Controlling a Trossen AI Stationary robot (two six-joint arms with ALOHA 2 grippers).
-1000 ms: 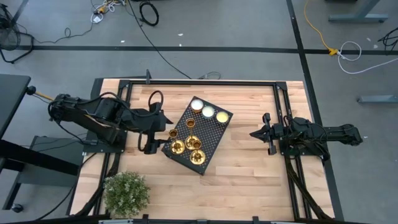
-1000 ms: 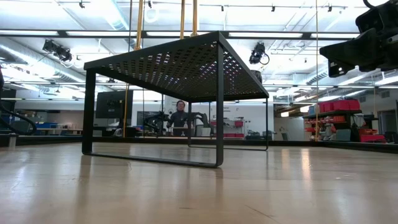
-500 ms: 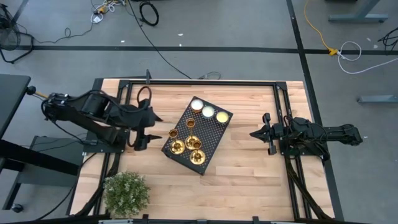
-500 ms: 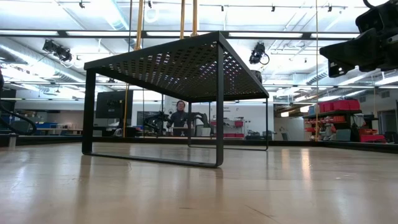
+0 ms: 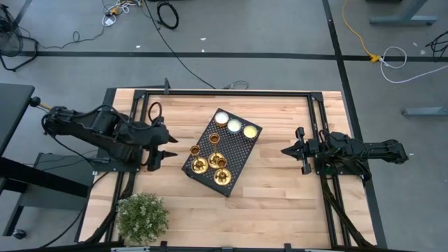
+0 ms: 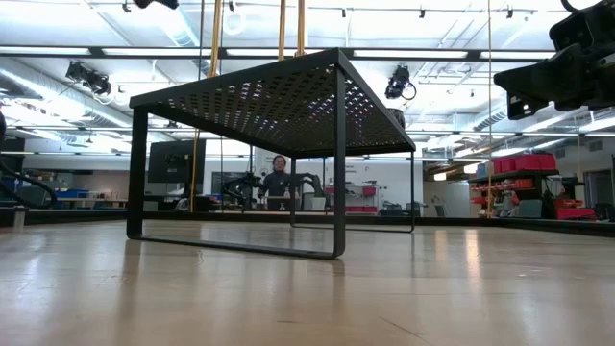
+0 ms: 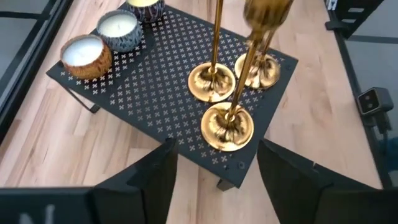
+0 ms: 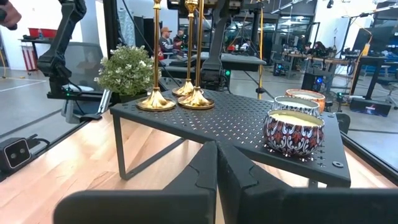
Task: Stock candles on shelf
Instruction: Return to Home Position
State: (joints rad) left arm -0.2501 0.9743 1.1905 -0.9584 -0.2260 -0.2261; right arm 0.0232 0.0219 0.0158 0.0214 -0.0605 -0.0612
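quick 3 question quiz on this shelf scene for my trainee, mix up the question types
1. True or false: all three candlesticks stand on the shelf.
2. How many jar candles sit on the shelf?
3. The left pincer is beside the shelf and the right pincer is near the table's right edge. Which is open? A) left B) right C) both

Key: 1 true; 2 three; 3 A
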